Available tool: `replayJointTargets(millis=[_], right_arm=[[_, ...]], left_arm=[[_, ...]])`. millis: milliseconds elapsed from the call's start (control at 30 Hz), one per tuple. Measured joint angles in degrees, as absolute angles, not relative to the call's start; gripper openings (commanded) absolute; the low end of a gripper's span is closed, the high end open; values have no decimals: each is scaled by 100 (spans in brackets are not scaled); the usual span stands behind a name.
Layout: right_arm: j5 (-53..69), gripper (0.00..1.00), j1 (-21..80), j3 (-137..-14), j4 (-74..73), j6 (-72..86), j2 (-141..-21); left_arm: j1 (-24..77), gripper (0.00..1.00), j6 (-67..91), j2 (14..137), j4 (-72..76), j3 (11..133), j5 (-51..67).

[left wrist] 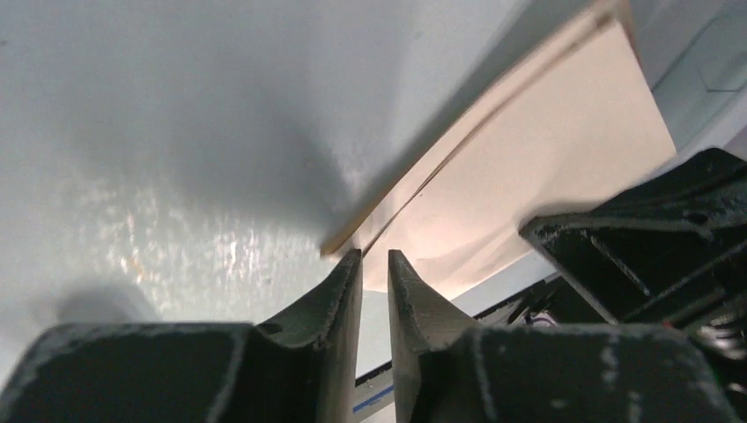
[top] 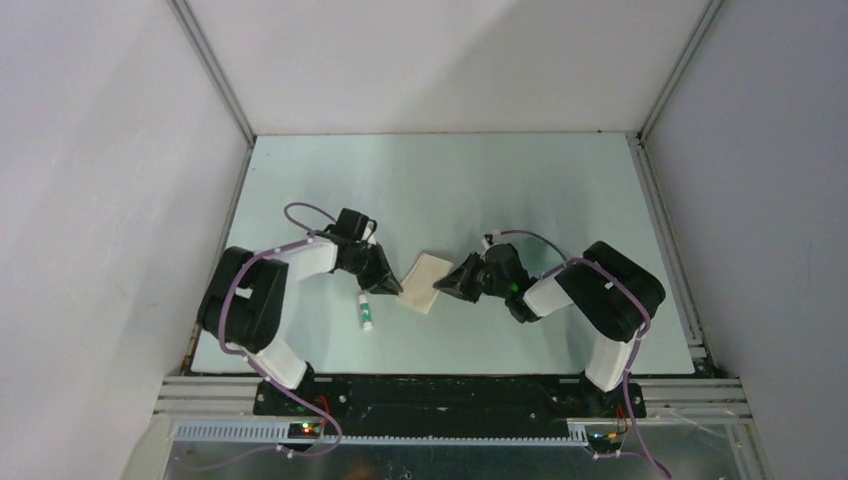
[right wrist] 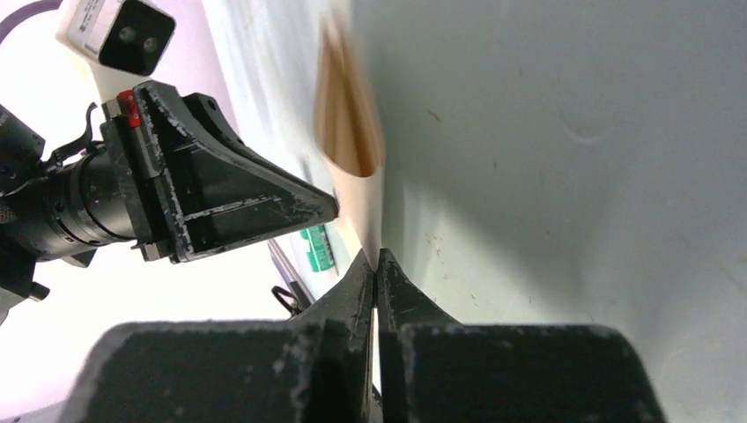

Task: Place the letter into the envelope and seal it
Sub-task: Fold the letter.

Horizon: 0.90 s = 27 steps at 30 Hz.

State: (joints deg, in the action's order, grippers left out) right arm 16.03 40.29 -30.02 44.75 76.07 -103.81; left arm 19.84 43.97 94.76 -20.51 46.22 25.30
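Observation:
The tan envelope (top: 423,282) is held a little above the table between the two grippers, seen edge-on in the right wrist view (right wrist: 363,198). My right gripper (top: 446,285) (right wrist: 377,256) is shut on the envelope's right edge, the paper pinched at the fingertips. My left gripper (top: 392,285) (left wrist: 375,256) is at the envelope's left edge (left wrist: 546,159), its jaws a narrow gap apart. The paper's corner lies just beyond the tips, not between them. I can make out the envelope against the pale green tabletop.
A small white stick with a green label (top: 366,312) lies on the table just below the left gripper. White walls close in the table on three sides. Both arm bases stand at the near edge.

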Motion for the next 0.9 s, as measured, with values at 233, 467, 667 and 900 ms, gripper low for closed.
replayJointTargets(millis=[233, 467, 667, 900], right_arm=[[3063, 0, 3356, -3395, 3957, 6543, -9819], [4359, 0, 2897, -3870, 2919, 5277, -8283], [5153, 0, 2687, -4023, 2661, 4943, -7758], [5815, 0, 2705, -4021, 3015, 5290, -7826]], left_arm=[[1682, 90, 3763, 8103, -2462, 4788, 2858], [1671, 100, 3345, 6965, -2147, 4840, 3697], [1671, 100, 3269, 6676, -1671, 4838, 4536], [1704, 100, 3371, 6547, -834, 4801, 5470]])
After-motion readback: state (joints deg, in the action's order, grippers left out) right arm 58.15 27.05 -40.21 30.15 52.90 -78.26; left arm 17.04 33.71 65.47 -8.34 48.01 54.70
